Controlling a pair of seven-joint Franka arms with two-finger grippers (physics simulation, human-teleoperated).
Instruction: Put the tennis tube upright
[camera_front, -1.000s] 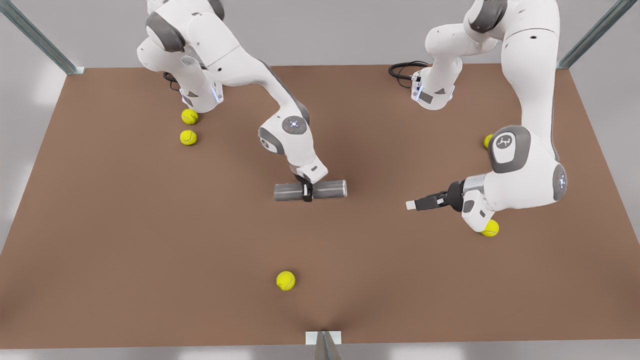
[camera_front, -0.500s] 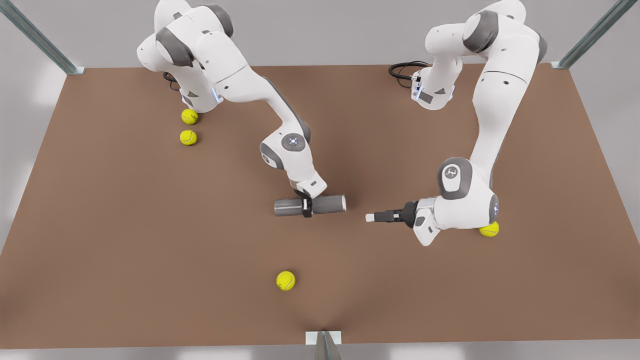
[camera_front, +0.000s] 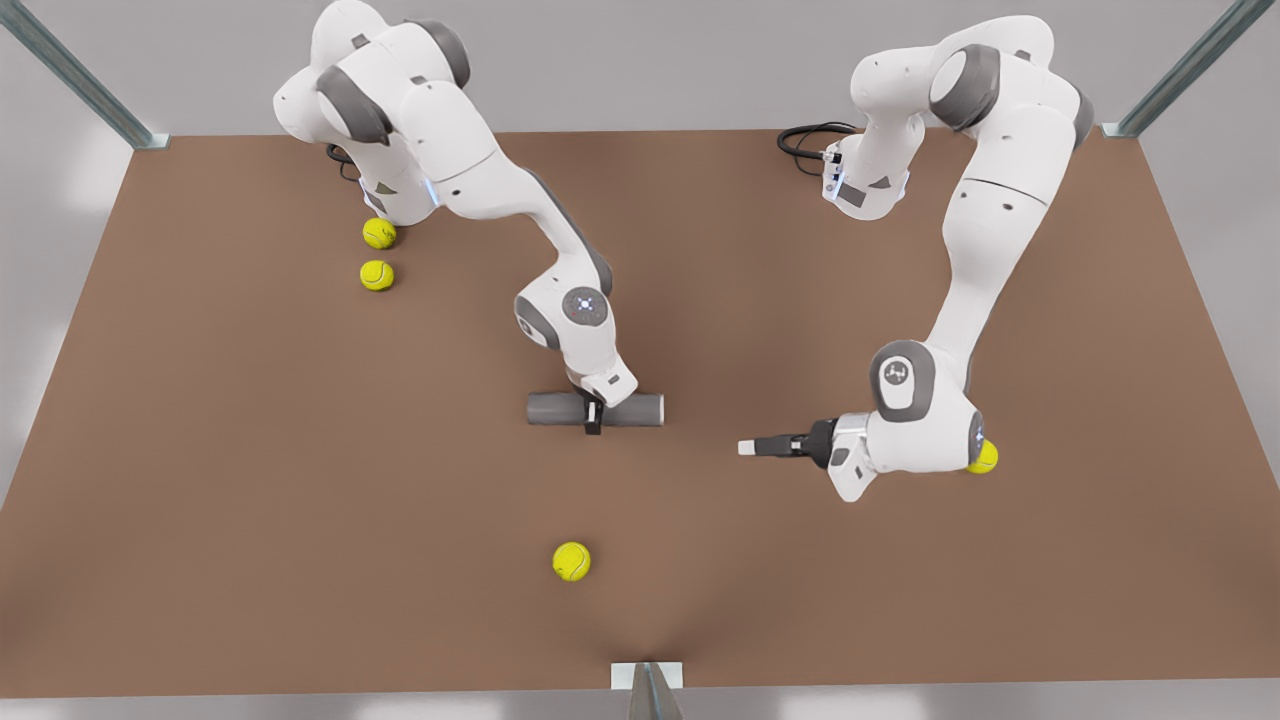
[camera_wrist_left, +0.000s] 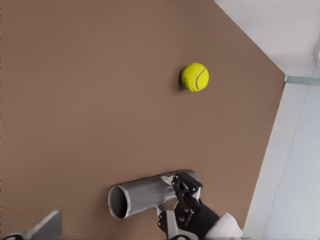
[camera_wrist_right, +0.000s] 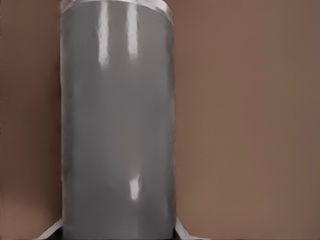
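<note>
Right gripper (camera_front: 592, 418) clamped on the lying tennis tube (camera_front: 625, 410); left gripper (camera_front: 748, 447) hovers nearby.

The tube lies flat near the middle of the brown table (camera_front: 250, 450), its fingers closed around its middle; compared with a second ago the tube sits lower and a little toward the front view's left, now level instead of slightly tilted. The right wrist view looks along the tube's grey wall (camera_wrist_right: 117, 125). The left gripper, fingers spread, has travelled from the front view's right toward the tube's end and points at it, well apart; its wrist view shows the open end (camera_wrist_left: 119, 202). A tennis ball (camera_front: 571, 561) rests near the table's front edge, unmoved.
</note>
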